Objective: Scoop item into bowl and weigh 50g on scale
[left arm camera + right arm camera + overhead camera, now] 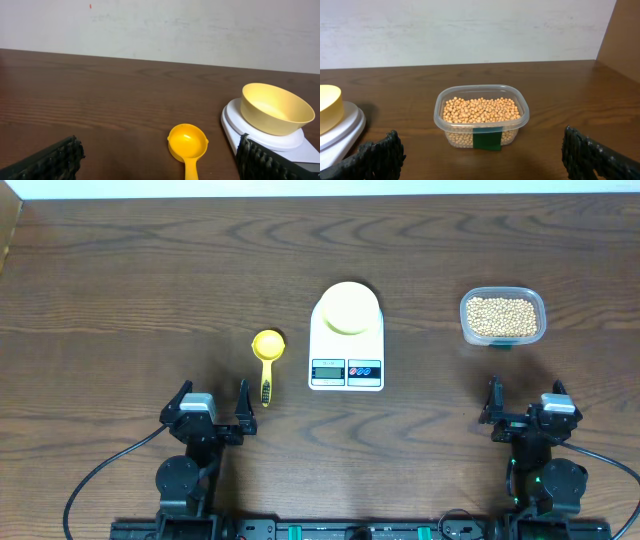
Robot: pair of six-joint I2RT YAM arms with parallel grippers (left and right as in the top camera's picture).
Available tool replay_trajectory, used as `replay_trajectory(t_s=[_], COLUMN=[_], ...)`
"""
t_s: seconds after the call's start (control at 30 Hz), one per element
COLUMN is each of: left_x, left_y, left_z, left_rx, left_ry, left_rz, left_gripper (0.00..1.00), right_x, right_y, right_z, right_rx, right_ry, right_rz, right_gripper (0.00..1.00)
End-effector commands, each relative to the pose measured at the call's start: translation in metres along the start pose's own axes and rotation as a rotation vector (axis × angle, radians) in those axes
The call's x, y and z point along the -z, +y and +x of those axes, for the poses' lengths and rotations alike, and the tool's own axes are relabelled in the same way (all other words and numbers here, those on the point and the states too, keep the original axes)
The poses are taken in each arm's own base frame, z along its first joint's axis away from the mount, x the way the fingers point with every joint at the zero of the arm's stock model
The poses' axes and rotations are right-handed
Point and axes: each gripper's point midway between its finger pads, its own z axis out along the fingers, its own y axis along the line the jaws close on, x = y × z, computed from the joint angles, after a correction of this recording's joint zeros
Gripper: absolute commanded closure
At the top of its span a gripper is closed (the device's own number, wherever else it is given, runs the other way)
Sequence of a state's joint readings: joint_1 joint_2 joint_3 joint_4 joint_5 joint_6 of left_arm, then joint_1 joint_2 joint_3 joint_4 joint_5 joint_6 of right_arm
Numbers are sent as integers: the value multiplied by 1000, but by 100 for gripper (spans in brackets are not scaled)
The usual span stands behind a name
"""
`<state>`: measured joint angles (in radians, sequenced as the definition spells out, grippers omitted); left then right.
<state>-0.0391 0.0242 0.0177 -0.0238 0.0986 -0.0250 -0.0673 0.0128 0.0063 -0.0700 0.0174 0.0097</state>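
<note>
The pale-yellow bowl (347,307) sits empty on the platform of the white scale (346,370) at the table's middle; both also show in the left wrist view, bowl (275,109) on scale (235,120). The tan beans (501,315) fill a clear plastic tub (466,328) at the right, seen close in the right wrist view (481,110). A yellow scoop (267,358) lies left of the scale, empty, handle toward me (187,142). My left gripper (213,410) is open and empty just short of the scoop. My right gripper (526,407) is open and empty short of the tub.
The dark wood table (120,290) spans the view. A white wall (150,25) stands behind its far edge. A wooden panel (625,35) rises at the far right. Black cables (100,475) run near the arm bases at the front edge.
</note>
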Motion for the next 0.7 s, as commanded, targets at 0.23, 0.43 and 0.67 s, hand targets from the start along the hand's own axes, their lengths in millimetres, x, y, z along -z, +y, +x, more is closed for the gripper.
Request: replay_trajectory(t_s=[0.23, 0.43, 0.67], left_x=[0, 1, -6], left_y=[1, -3, -5], left_z=[11, -2, -25], left_rx=[-6, -6, -3], left_ry=[49, 59, 112], left_rz=[0, 13, 8], left_gripper=[0, 0, 0], right_x=[0, 0, 0], right_y=[0, 0, 0], right_z=[0, 0, 0], right_rx=[14, 14, 14], right_ry=[0, 0, 0], right_rz=[-1, -2, -2], right_gripper=[1, 1, 1])
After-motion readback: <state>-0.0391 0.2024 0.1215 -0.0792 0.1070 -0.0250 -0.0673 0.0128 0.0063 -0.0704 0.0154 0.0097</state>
